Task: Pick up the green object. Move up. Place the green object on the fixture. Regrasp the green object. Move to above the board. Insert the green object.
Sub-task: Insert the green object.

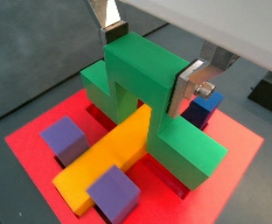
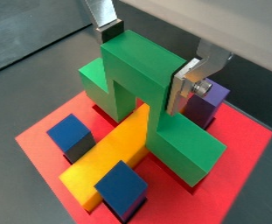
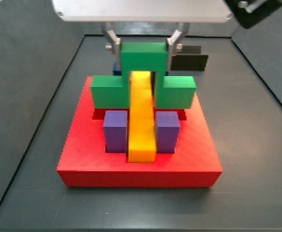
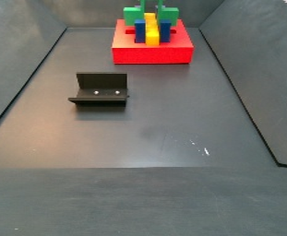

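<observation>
**Seating the green arch over the yellow bar**

Nearest to me in a side view sits the fixture (image 4: pixel 100 89), bare on the dark floor and well apart from everything else, so I judge its part in the job is over. Farther back lies the board (image 3: pixel 94 168), with purple blocks (image 3: pixel 115 129) flanking the long yellow bar (image 3: pixel 141 116) that runs down its middle. In a wrist view two of the blocks read blue (image 2: pixel 70 135) instead.

Over the board's far half, the gripper (image 1: pixel 149 66) is clamped on the raised centre of the green object (image 1: pixel 144 96), one silver finger (image 1: pixel 194 81) pressed flat to its side. The arch straddles the yellow bar, its two lower side blocks still held above the board's surface, over the recess.

I judge this is the insertion, still under way. To finish it well I would press straight down, slowly, keeping the arch square to the bar so that neither leg binds on the recess edge, and only part the fingers once both legs sit level
</observation>
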